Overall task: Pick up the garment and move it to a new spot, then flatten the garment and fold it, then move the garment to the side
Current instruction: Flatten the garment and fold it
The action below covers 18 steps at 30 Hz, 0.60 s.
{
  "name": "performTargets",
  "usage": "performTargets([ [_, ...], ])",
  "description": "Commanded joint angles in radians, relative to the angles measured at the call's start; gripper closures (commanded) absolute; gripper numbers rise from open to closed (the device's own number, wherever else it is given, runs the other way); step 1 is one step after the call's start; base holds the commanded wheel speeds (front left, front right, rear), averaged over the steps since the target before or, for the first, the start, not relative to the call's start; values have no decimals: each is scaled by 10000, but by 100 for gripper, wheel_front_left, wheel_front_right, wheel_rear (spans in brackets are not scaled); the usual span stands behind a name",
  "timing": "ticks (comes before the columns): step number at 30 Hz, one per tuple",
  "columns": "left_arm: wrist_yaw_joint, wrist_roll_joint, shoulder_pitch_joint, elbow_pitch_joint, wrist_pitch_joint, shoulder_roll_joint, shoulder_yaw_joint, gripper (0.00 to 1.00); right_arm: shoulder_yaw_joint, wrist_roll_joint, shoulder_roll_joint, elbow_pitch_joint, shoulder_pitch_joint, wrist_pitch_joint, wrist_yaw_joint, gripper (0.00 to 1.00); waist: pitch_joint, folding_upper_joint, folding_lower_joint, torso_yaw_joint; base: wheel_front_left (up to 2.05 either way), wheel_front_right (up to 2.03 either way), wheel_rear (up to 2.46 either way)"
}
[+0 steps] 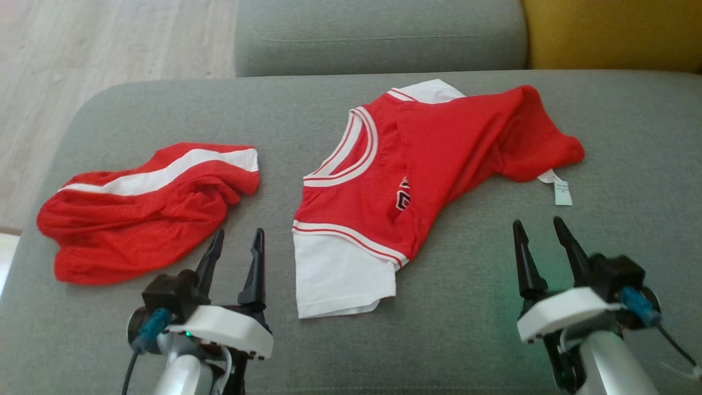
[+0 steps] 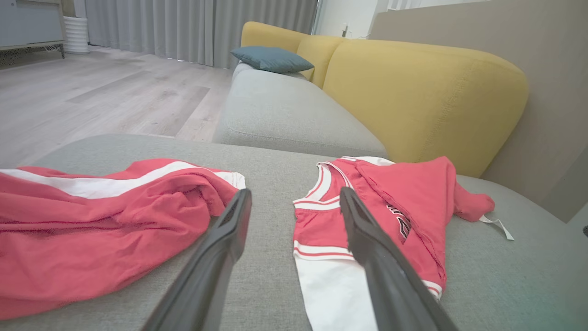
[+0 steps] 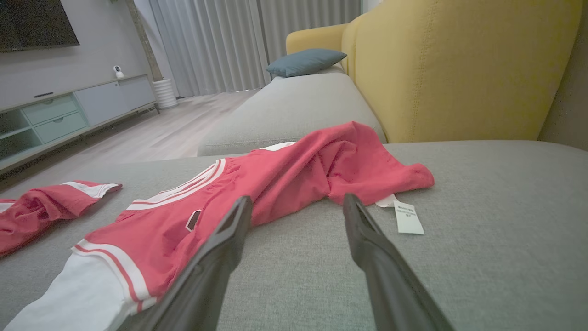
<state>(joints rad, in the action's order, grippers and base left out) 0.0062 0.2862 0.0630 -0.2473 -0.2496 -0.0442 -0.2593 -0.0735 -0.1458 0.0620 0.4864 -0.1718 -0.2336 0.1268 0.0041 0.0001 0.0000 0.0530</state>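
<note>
A red garment (image 1: 439,148) with white sleeves and a striped collar lies crumpled and partly doubled over in the middle of the grey sofa seat (image 1: 471,285); its white label trails off its right end. My left gripper (image 1: 238,236) hovers open near the seat's front, just left of the garment's white sleeve. My right gripper (image 1: 537,222) is open too, in front of the garment's right end and apart from it. The left wrist view has the garment (image 2: 413,197) ahead of my open left gripper (image 2: 295,193). In the right wrist view the garment (image 3: 285,184) lies beyond my open right gripper (image 3: 296,198).
A second red piece of clothing with a white stripe (image 1: 142,214) lies bunched at the seat's left. Behind are another grey cushion (image 1: 378,33) and a yellow backrest (image 1: 614,33). Wooden floor (image 1: 109,44) lies past the seat's left edge.
</note>
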Motion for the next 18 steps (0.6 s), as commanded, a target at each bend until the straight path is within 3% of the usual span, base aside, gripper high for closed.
performTargets([
  [1,34,52,164,397,-122,-60,220,0,-162,-31,-117,-457,-117,-151,39,0,4,-1,0,-135,0,0,0],
  [11,-5,62,31,541,-122,-60,47,0,-229,-240,-118,-1089,293,-223,39,0,79,-1,0,-549,0,0,0],
  [18,-80,45,126,614,-122,-60,-68,0,-113,-50,-118,-1251,164,-233,39,0,345,-1,0,-393,0,0,0],
])
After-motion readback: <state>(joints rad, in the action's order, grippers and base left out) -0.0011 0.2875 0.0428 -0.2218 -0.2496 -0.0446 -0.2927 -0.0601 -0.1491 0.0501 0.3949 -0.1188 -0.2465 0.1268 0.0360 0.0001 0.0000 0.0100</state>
